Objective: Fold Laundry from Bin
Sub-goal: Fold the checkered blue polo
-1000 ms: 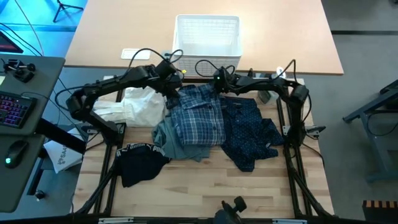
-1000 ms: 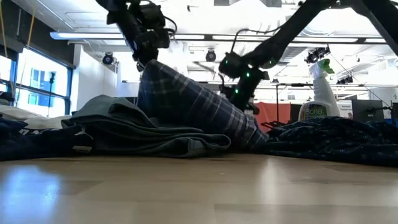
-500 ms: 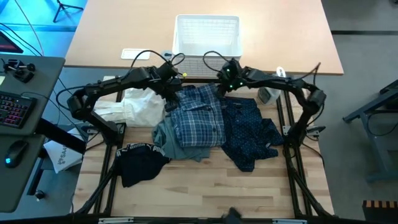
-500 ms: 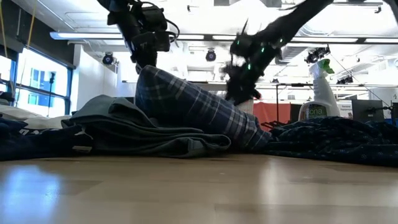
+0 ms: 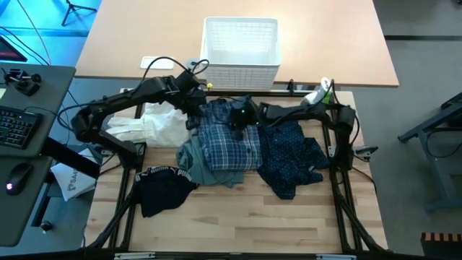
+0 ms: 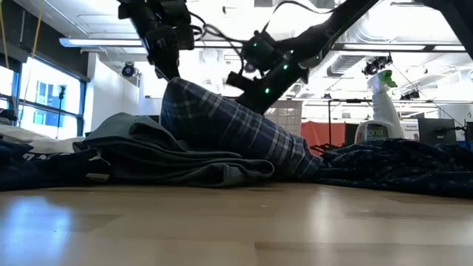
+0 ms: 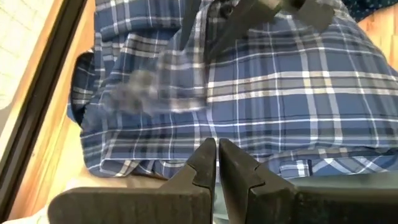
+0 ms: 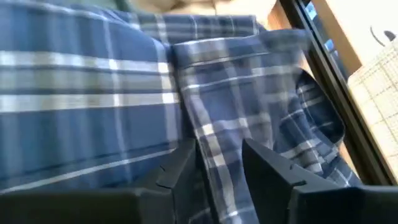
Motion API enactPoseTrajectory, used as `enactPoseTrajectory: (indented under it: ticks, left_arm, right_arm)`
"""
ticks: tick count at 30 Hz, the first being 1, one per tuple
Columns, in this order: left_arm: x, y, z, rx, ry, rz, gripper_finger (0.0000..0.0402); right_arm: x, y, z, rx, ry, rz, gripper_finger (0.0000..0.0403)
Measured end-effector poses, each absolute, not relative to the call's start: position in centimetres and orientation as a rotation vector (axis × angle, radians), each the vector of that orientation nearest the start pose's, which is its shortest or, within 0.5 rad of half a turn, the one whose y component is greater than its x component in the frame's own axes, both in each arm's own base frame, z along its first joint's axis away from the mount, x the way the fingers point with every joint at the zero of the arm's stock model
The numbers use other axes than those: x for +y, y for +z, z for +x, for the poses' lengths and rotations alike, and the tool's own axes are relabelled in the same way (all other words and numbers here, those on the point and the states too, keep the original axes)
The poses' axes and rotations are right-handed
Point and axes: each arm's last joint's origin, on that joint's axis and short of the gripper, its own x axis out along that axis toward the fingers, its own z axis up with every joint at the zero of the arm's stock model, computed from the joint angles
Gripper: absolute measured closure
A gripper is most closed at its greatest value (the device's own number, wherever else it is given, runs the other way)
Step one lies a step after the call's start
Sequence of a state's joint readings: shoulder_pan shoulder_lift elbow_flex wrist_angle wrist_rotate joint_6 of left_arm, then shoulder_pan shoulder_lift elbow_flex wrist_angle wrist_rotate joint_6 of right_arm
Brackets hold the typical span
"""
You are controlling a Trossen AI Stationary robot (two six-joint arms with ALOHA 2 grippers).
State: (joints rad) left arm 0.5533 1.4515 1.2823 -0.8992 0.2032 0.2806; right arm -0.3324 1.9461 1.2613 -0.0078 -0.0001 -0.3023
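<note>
Both hands meet over the plaid shirt (image 5: 229, 137), heaped mid-surface before the white bin (image 5: 241, 45) — the left hand (image 5: 193, 108) clenched on its edge, the right hand (image 5: 242, 121) parted, fingers straddling a fold.

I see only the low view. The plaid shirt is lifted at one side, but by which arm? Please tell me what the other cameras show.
Observer: The left gripper holds it; in its wrist view the fingers are shut on the plaid shirt.
Operator: And the right gripper?
Observer: The right gripper is over the shirt's collar end, fingers apart with plaid cloth between them.
Operator: Is the bin near?
Observer: From above, the white bin stands beyond the shirt, apart from it.
</note>
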Motion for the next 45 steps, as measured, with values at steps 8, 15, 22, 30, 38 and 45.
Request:
enactPoseTrajectory:
  ticks: [8,15,22,30,38,45]
  left_arm:
    - [14.5,30.2,24.4,1.019,0.183,-0.145,0.0395]
    - [14.5,30.2,24.4,1.018,0.188,-0.154,0.0395]
    - [14.4,30.2,24.5,1.015,0.196,-0.171,0.0395]
    - [13.0,30.4,25.6,0.991,0.092,-0.045,0.04]
    - [9.1,30.7,27.7,0.932,-0.105,0.175,0.0401]
    - [3.6,31.0,29.4,0.861,-0.253,0.175,0.0354]
  right_arm:
    - [-16.9,17.7,38.4,0.652,-0.724,0.168,0.0383]
    - [-21.3,16.5,35.0,0.682,-0.854,0.572,0.0354]
    - [-23.0,19.6,33.1,0.62,-0.533,0.733,0.026]
    - [-17.2,25.9,31.3,0.759,-0.481,0.298,0.0243]
    - [-9.9,22.6,26.6,0.73,-0.411,0.414,0.0273]
    - [-6.1,22.1,22.7,0.643,-0.354,0.483,0.0279]
